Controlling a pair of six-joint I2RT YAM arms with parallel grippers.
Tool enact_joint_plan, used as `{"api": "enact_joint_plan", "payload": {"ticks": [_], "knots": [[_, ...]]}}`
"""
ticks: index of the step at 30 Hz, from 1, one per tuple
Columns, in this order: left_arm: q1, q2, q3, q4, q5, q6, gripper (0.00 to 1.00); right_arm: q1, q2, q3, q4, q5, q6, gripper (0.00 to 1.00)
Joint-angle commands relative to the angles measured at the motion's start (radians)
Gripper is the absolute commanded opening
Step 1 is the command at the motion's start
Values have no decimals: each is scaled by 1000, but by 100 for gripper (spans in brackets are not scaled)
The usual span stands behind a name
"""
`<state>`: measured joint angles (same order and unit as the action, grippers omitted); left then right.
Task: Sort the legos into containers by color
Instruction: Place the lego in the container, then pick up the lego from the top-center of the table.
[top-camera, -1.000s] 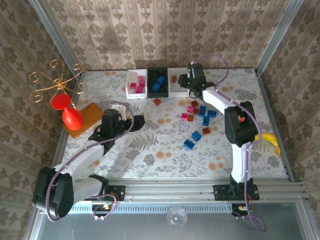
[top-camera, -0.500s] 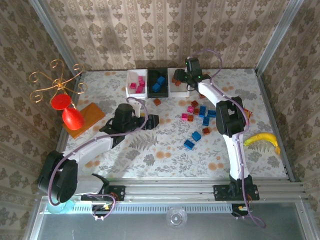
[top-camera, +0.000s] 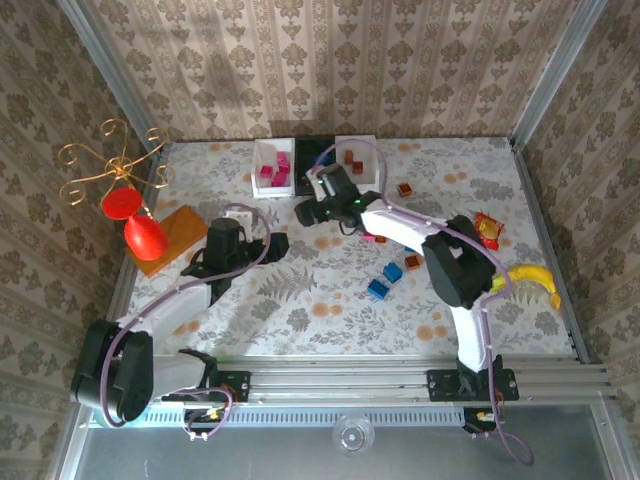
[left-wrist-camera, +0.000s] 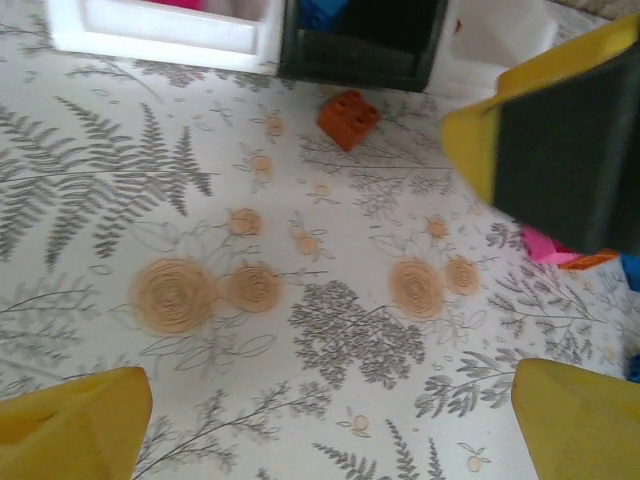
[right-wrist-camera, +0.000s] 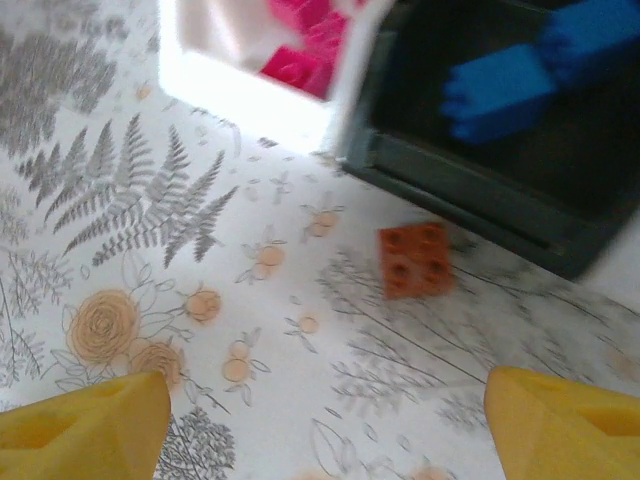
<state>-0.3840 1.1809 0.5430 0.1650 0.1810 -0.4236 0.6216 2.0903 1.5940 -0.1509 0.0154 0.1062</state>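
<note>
Top external camera looked down on the floral-patterned tabletop (top-camera: 330, 300), where the right arm (top-camera: 455, 265) lay stretched leftward across the middle and the left arm (top-camera: 170, 305) angled in from the near-left corner. Three small open-top plastic bins stood in a row at the far edge: a white bin on the left (top-camera: 259, 162) holding magenta-pink Lego bricks (top-camera: 277, 170), a black bin in the middle (right-wrist-camera: 480, 215) holding blue bricks (right-wrist-camera: 500, 95), and a white bin on the right (top-camera: 358, 139) holding reddish-brown bricks (top-camera: 351, 158). The right claw (right-wrist-camera: 325, 388) hung low just in front of the black bin, the left claw (left-wrist-camera: 330, 380) near it to the left. Both were released, yellow fingers (right-wrist-camera: 80, 425) spread wide with nothing between them. A yellow banana (top-camera: 530, 275) lay by the right edge. Two loose blue bricks (top-camera: 378, 289) and a loose reddish-brown brick (top-camera: 411, 262) lay right of centre, with another reddish-brown brick (top-camera: 405, 189) farther back. A single reddish-brown brick (right-wrist-camera: 414, 260) sat on the tabletop just in front of the black bin, framed between the right claw's fingers in its wrist camera.
</note>
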Motion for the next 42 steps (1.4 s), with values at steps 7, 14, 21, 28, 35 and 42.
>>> {"api": "enact_joint_plan", "payload": {"ticks": [7,14,21,28,35,42], "knots": [[16,-111,-26,-15,-29,-17,94,-17,299,418,-370,102,-122,81],[20,-123,-28,-22,-19,-15,93,-26,396,561,-476,126,-117,78],[23,-141,-32,-30,-20,-9,93,-48,489,703,-566,67,-125,73],[27,-135,-31,-27,-17,-9,93,-57,554,813,-616,7,-138,63],[28,-132,-29,-28,-12,-10,93,-62,559,831,-614,-59,-158,49],[28,-125,-22,-23,-1,-13,93,-63,357,592,-512,-204,-158,36]]}}
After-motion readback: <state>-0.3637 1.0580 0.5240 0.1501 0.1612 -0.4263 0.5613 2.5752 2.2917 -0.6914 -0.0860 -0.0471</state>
